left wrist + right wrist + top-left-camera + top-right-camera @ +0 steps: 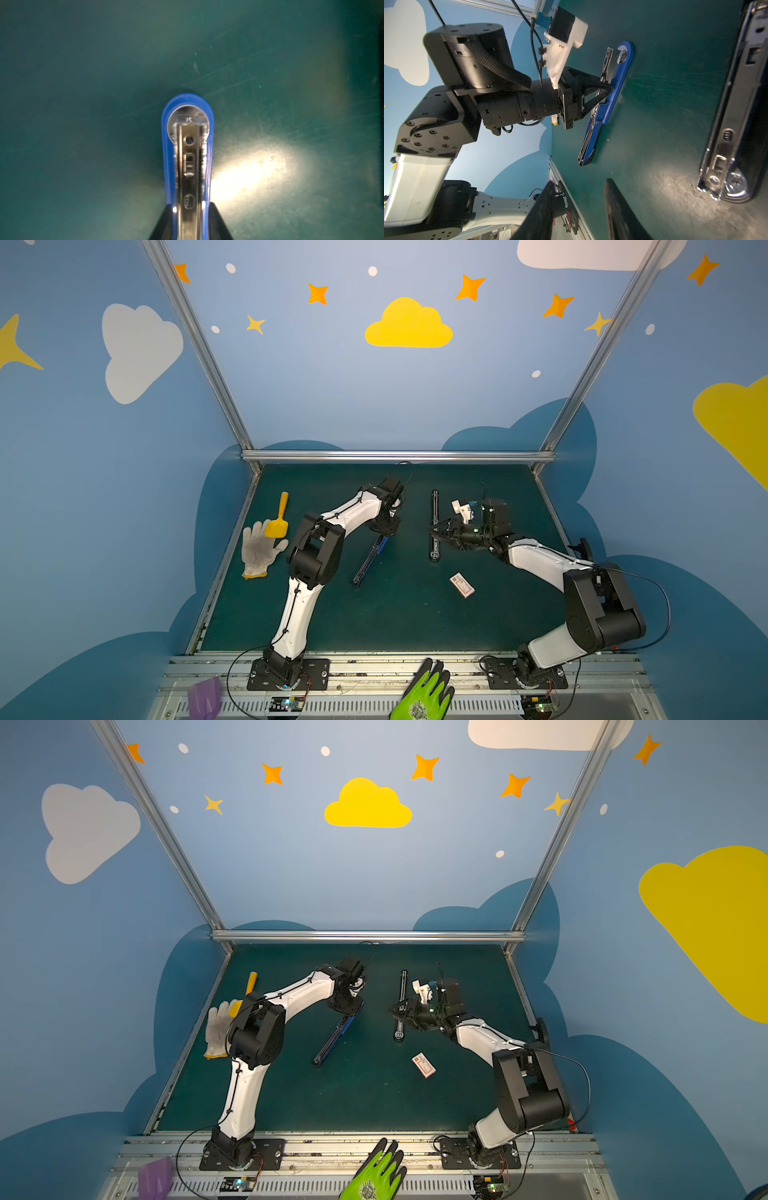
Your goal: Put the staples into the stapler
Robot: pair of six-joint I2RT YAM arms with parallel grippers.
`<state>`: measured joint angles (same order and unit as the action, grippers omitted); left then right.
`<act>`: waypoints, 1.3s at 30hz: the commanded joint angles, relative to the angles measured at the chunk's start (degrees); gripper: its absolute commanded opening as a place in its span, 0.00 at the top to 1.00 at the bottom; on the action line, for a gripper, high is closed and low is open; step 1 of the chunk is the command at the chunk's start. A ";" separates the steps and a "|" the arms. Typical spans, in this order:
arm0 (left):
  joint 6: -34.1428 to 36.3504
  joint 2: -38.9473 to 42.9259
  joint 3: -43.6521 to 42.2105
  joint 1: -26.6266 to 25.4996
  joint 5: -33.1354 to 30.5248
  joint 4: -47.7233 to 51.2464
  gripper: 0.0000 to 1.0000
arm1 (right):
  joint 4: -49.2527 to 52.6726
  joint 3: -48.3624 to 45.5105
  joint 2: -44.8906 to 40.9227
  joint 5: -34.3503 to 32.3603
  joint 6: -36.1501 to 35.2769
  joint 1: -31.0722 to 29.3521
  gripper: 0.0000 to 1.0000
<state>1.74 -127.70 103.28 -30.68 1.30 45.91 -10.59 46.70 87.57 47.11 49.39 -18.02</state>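
My left pincer [189, 207] straddles the opened blue stapler [368, 562] at mid-table in both top views; whether it grips or merely brackets it, I cannot tell. My right pincer [579, 182] stands apart and empty beside the black stapler [434, 506]. The small box on the mat likely holds staples, so I judge the next move is to get a strip from it and seat it squarely in the channel.

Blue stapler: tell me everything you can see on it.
The blue stapler lies opened out on the green mat, slanted, left of centre in both top views. Glossy blue plastic base with a rounded end holding a round silvery anvil plate; over it a shiny metal rail with punched slots and a hole, lifted off the base at that end. The left hand straddles it mid-length, a finger on each side; whether it clamps is unclear.
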 commanded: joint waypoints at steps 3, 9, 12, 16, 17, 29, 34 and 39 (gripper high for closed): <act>-1.56 4.71 -1.84 -1.76 -4.51 2.61 0.46 | 2.32 -0.39 -1.79 -0.37 -2.36 0.36 0.60; -11.04 19.04 -17.88 -5.60 -5.96 -1.35 0.44 | 3.72 0.35 -1.64 0.32 -3.83 0.44 0.59; -16.99 27.65 -26.39 -7.64 -0.23 -5.39 0.42 | 3.73 0.48 -1.05 0.81 -4.12 0.47 0.59; -25.42 34.06 -38.01 -8.13 14.15 -15.85 0.36 | 2.60 -0.02 -0.14 0.77 -3.56 0.44 0.59; -26.66 33.89 -39.62 -8.13 16.20 -17.36 0.36 | 2.35 -0.10 0.03 0.79 -3.41 0.44 0.59; -32.50 29.22 -46.16 -5.56 8.40 -23.24 0.29 | 2.97 -0.40 0.08 0.74 -3.99 0.53 0.59; -34.91 30.91 -50.10 0.12 7.40 -27.81 0.29 | 3.88 -0.12 -0.46 0.61 -4.46 0.68 0.60; -35.14 32.69 -51.78 7.36 7.25 -30.85 0.28 | 5.69 0.58 -0.73 0.71 -5.48 0.95 0.60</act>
<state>-32.38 -96.07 52.66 -27.14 10.90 17.17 -6.94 46.68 87.55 47.57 45.60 -17.43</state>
